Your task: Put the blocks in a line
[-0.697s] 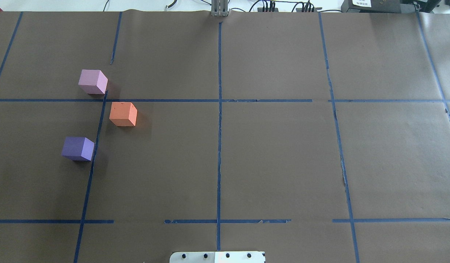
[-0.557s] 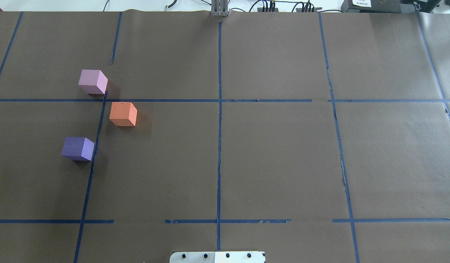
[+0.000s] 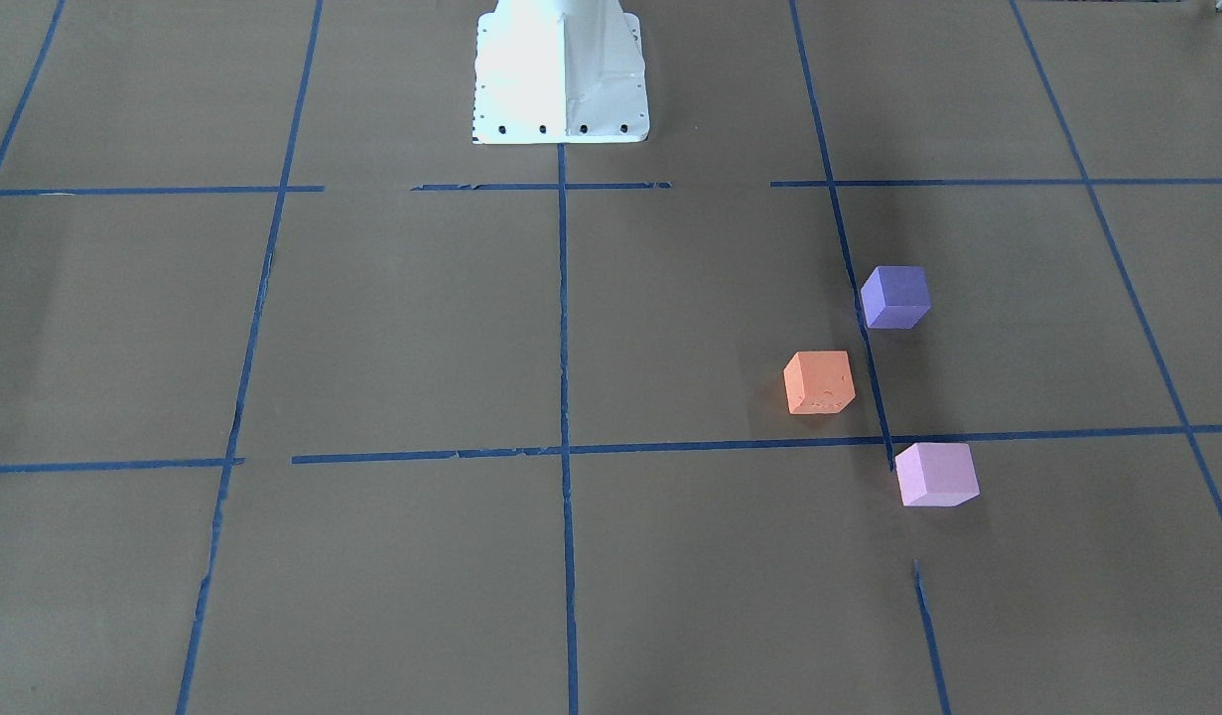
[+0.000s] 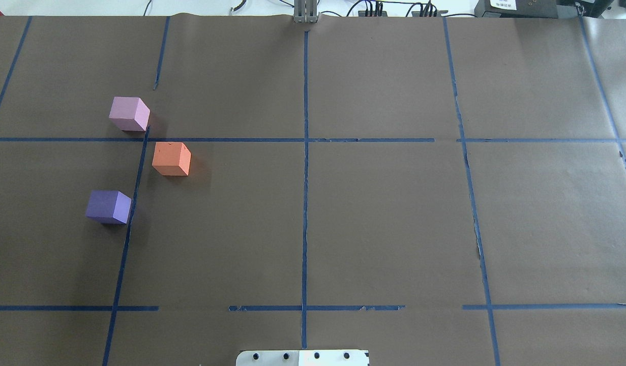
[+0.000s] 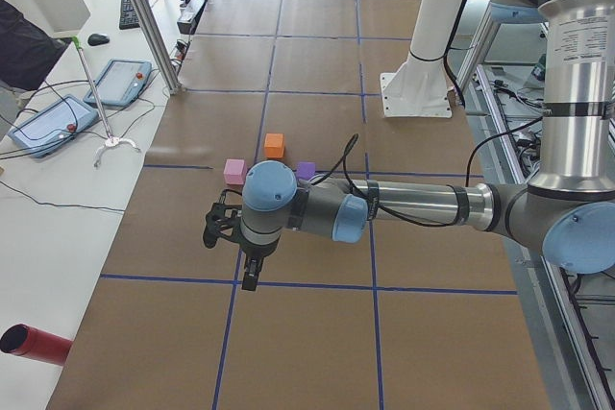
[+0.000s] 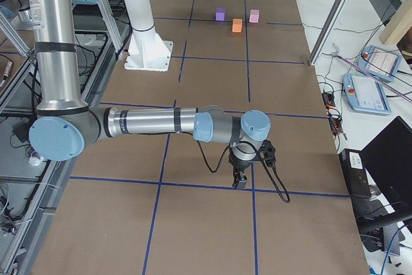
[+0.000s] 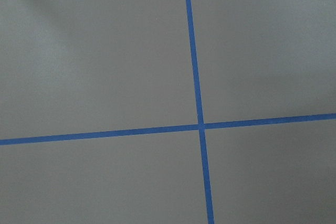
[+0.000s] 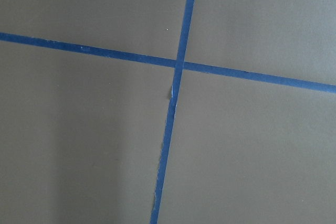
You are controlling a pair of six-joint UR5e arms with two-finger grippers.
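No lettering, number or brand can be read anywhere on the worktop. A white label on a dark box beyond the far right corner carries print too small to make out. So do the printed strips on the left arm and the right arm.

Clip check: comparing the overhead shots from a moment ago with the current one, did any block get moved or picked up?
Nothing visibly changed. In the overhead view the pink-lilac block, the orange block and the dark purple block lie on the table just where they were, apart from one another, none taken hold of.
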